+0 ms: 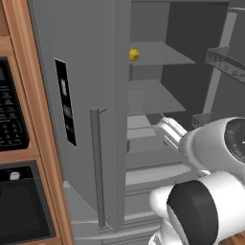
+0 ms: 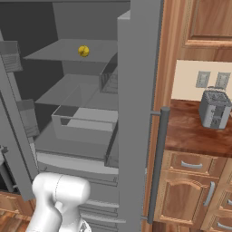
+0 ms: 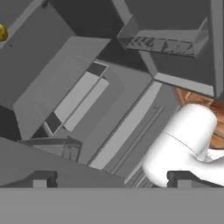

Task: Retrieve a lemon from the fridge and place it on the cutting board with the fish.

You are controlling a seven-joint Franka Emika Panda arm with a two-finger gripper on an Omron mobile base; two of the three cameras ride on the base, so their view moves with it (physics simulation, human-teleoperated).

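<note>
The lemon [image 1: 134, 55] [image 2: 83, 51] is a small yellow fruit on the upper shelf of the fridge [image 1: 86, 95] [image 2: 136, 90], near that shelf's front edge. One fridge door stands wide open, and the other, with the black display panel, is open too. My gripper [image 3: 111, 179] is open with nothing between its two dark fingertips [image 3: 39, 179]. It points into the fridge, well below the lemon [image 3: 2, 33], which shows at the far left edge of the hand view. My white hand [image 1: 166, 127] reaches in at the level of the lower shelves. The cutting board and the fish are out of view.
A clear drawer [image 2: 86, 120] sits under the lower shelves. Door bins [image 1: 227, 60] hang on the open door to the right. A black oven [image 1: 12, 115] is set in wood left of the fridge. A grey toaster [image 2: 215, 108] stands on the reddish-brown counter [image 2: 186, 136].
</note>
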